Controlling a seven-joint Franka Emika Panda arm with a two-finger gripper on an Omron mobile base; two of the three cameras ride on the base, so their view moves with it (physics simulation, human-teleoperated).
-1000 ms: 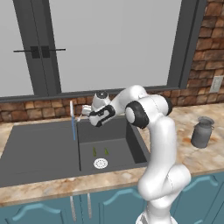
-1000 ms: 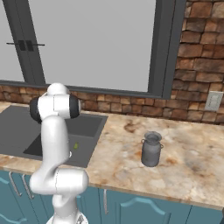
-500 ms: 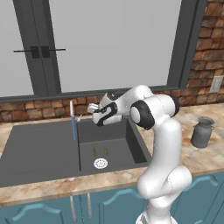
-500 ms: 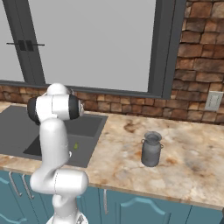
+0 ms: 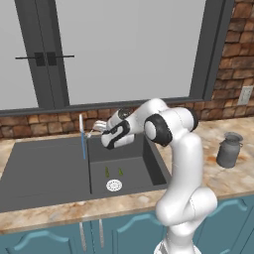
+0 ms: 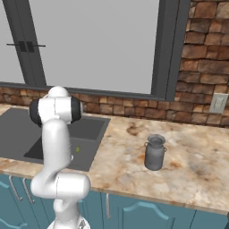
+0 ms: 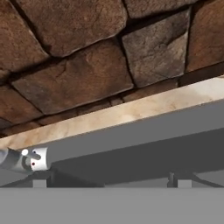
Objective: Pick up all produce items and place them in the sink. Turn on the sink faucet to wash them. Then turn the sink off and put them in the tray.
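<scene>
Swinging left toward the sink faucet [image 5: 82,136], the gripper [image 5: 99,127] now sits beside its lever in the left base view, jaws wide and empty, both produce items [image 5: 113,172] in the sink [image 5: 44,168] basin. Hand view: lever [image 7: 33,159] close at left; turning water on looks next.

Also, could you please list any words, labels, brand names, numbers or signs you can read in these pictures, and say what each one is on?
There is no readable text.
Metal milk can: plain, no label.
Wall outlet: no marking visible.
Faucet lever end: a few small dots, red among them, but no letters or numbers.
Sink, cabinets and window frame: bare.
</scene>
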